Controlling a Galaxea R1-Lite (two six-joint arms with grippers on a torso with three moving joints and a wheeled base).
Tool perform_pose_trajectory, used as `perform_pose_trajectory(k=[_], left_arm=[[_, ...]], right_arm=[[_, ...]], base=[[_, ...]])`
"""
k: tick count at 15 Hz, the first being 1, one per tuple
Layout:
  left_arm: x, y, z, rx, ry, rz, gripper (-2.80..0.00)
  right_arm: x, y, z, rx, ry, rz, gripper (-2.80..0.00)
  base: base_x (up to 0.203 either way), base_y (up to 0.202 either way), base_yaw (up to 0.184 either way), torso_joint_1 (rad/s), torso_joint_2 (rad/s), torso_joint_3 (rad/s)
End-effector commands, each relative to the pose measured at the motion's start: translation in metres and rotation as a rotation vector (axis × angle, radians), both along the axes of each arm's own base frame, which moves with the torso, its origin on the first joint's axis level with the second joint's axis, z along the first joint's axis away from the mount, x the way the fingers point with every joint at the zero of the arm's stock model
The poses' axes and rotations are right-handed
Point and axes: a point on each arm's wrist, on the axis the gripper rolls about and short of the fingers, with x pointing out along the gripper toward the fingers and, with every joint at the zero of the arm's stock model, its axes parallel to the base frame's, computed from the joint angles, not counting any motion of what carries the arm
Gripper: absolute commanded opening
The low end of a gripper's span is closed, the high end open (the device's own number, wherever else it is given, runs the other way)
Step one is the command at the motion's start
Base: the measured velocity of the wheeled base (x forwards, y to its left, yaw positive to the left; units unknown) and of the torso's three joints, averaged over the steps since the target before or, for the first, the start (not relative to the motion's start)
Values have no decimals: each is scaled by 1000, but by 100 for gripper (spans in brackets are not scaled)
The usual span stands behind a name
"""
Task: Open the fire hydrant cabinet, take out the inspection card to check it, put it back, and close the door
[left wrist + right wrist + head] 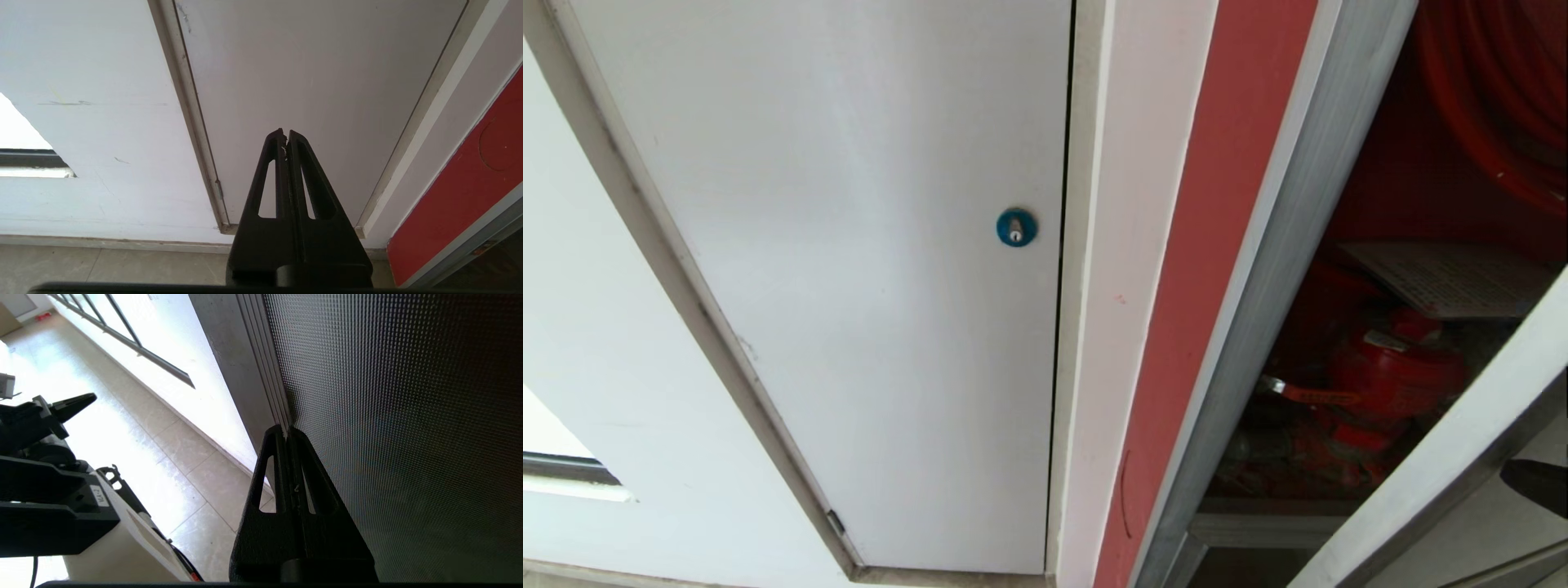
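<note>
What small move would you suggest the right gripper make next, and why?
Probably push the door a little further closed with the shut right gripper, whose tips sit by the door's frame edge. The door is still partly open, and its frame crosses in front of the inspection card resting inside the fire hydrant cabinet.

Inspection card [1450,279] print too small to read, its right end behind the door [1445,457] frame.

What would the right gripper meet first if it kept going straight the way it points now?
Most likely the door. The shut right gripper points along the edge where the textured dark glass meets the silver frame, so its tips look nearly at it already, though depth is unclear.
</note>
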Motion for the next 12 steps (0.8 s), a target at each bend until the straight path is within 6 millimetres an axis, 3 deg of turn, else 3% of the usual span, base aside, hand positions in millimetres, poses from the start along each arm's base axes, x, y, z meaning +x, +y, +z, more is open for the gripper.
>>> perform_pose_trajectory(k=[1, 7, 12], left_arm=[[0, 0, 0, 0, 1, 0, -280], [0, 0, 0, 0, 1, 0, -280], [0, 0, 0, 0, 1, 0, -280]], right_arm=[[17, 0, -1, 0, 44, 4, -280], [61, 1, 7, -2, 80, -8, -280], [98, 0, 2, -7, 102, -47, -280]], base=[[0, 0, 0, 0, 0, 0], [0, 0, 0, 0, 0, 0], [0, 0, 0, 0, 0, 0]])
